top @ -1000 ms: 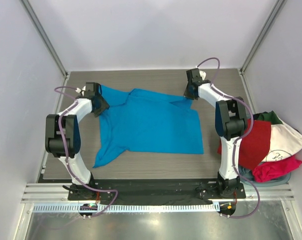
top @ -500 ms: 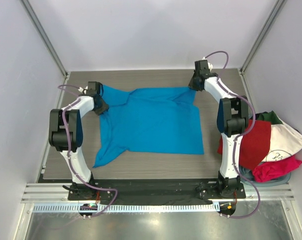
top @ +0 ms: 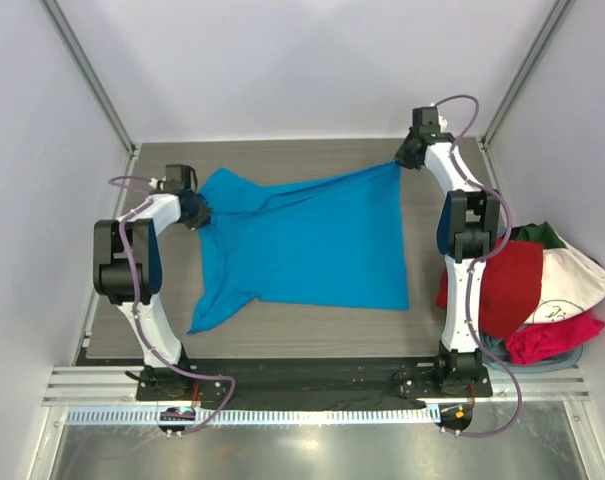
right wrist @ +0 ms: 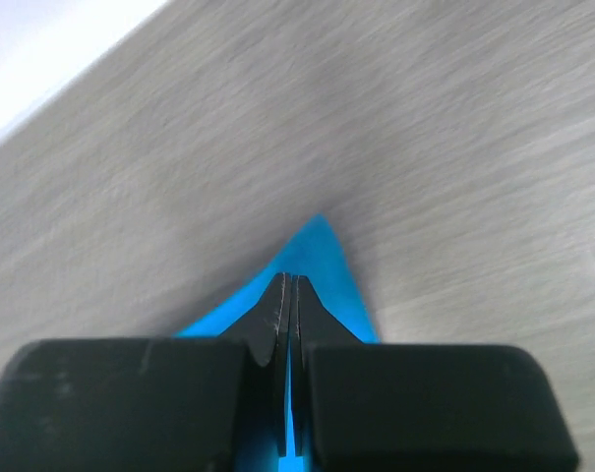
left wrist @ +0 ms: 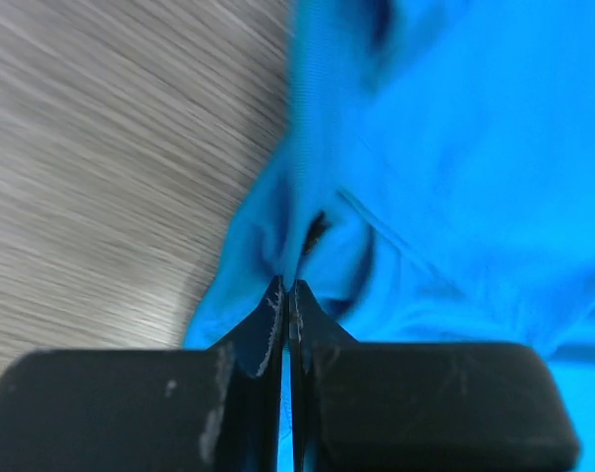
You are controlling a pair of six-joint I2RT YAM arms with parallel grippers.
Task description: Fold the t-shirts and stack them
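Blue t-shirt (top: pixel 312 245) is lying spread over most of the wood-grain table (top: pixel 282 335), flat in the middle and drawn out toward both far corners. Its far right corner is tapering to a tight point near the table's far right corner, while its far left side is bunching into folds close to the left edge. One sleeve is trailing toward the near left.

Off the table's right edge, beyond the right arm's base, other shirts are sitting in a loose heap. A red t-shirt (top: pixel 507 285) is lying on the inner side, with a white t-shirt (top: pixel 572 280) bearing a small print beside it. A magenta-pink t-shirt (top: pixel 557 335) is at the near end, and a dark green t-shirt (top: pixel 544 236) is peeking out at the far end (only a sliver is showing).

The left gripper (top: pixel 196 213) is clamping the bunched cloth at the shirt's left side, its fingers (left wrist: pixel 261 331) pressing together on a blue fold. The right gripper (top: pixel 403 162) is pinching the pointed corner, its fingers (right wrist: pixel 317 315) sitting nearly together on a thin strip of blue.
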